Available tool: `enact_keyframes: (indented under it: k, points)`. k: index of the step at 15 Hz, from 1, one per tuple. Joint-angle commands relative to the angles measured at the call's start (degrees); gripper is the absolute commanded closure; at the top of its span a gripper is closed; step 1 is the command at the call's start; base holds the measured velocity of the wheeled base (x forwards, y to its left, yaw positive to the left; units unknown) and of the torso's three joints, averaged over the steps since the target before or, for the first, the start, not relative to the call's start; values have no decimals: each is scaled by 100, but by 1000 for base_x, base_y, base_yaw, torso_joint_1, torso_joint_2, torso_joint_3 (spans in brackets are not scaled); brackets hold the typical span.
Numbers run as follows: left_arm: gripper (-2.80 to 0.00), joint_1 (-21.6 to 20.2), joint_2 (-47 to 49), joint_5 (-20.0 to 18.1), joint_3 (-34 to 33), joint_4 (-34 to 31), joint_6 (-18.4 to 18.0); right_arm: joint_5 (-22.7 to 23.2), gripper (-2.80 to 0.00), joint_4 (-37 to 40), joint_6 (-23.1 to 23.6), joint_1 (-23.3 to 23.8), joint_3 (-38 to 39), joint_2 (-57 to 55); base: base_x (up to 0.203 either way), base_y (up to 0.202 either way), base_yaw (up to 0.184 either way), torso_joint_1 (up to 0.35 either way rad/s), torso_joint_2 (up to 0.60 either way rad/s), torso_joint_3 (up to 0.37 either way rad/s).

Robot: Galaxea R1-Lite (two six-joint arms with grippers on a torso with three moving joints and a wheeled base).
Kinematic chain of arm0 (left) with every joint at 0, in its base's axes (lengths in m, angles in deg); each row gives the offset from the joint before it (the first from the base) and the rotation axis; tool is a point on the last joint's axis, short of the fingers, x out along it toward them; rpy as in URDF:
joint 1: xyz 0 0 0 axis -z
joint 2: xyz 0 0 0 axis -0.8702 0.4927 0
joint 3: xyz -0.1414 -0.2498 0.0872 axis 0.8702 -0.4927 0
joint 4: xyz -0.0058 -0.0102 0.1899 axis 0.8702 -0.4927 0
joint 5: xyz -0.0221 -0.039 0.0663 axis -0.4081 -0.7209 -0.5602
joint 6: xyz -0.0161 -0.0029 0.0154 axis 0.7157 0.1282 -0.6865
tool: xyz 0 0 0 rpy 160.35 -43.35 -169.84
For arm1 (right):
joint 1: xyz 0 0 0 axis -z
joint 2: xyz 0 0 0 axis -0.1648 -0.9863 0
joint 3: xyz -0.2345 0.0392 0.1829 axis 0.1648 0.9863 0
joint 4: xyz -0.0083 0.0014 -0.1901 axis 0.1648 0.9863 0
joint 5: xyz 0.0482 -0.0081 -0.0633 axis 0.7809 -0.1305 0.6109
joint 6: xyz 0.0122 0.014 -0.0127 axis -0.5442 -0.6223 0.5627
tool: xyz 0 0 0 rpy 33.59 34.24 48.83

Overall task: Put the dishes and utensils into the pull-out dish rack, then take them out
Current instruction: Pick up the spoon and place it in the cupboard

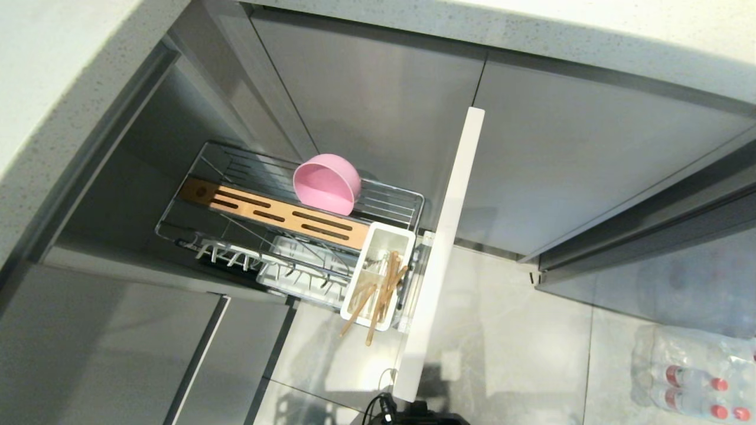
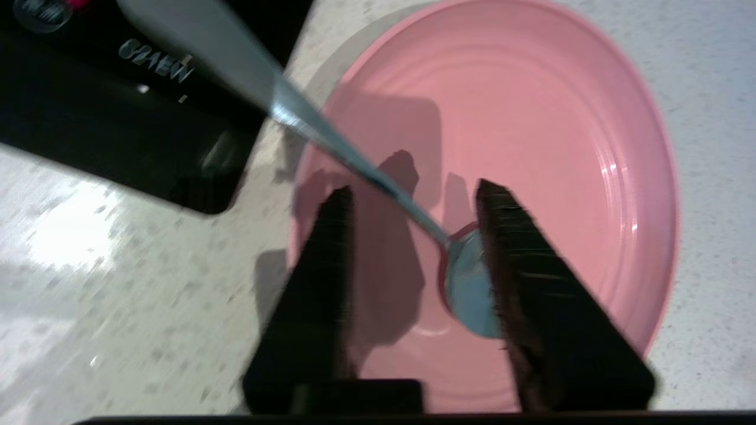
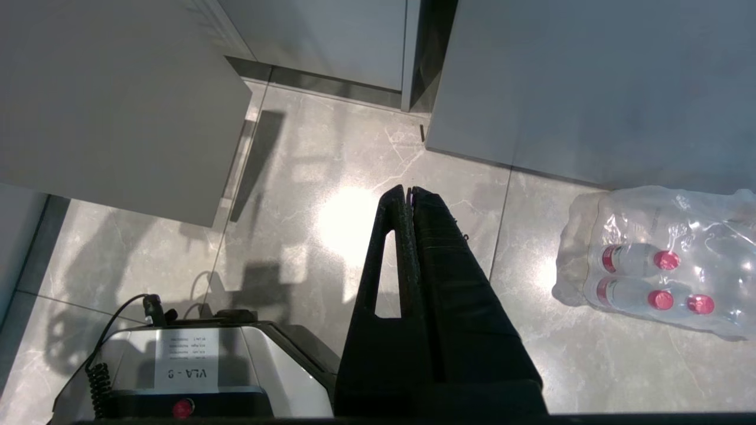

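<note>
In the left wrist view my left gripper [image 2: 413,189] hangs open over the pink plate [image 2: 531,118], which lies flat on a speckled counter [image 2: 118,295]. The silver spoon [image 2: 466,283] rests on the plate, its bowl beside one finger and its handle slanting away past the plate's rim; nothing grips it. In the head view the pull-out dish rack [image 1: 390,200] stands drawn out. The pink bowl [image 1: 326,183] leans on its wire shelf and the chopsticks [image 1: 384,295] stick out of the white utensil cup [image 1: 378,242]. My right gripper [image 3: 409,192] is shut and hangs over the floor. Neither arm shows in the head view.
A glossy black panel with lettering [image 2: 118,118] lies on the counter beside the plate. The rack's pale front panel [image 1: 449,236] juts out over the tiled floor. A shrink-wrapped pack of water bottles [image 1: 691,378] sits on the floor at the right. Grey cabinet fronts surround the rack.
</note>
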Motion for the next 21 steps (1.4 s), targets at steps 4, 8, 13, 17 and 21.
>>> enact_keyframes:
  k: [4, 8, 13, 17, 21]
  points:
    - [-280, -11, 26, -422, -179, 220, 52, -2, 0, -1, -1, -1, 0, -7, 0, 0, 0, 0, 0, 0]
    - [-280, -11, 90, -654, -310, 406, 166, -3, 0, -4, -1, -1, 0, -1, 0, 0, 0, 0, 0, 0]
    - [-280, -11, 219, -647, -351, 607, 184, 3, 0, 4, -1, -1, 0, -9, 0, 0, 0, 0, 0, 0]
    - [-280, -46, 292, -638, -359, 614, 184, -3, 0, 4, -1, -1, 0, 0, 0, 0, 0, 0, 0, 0]
    - [-280, -63, 352, -629, -359, 615, 175, -5, 0, 3, -1, -1, 0, -9, 0, 0, 0, 0, 0, 0]
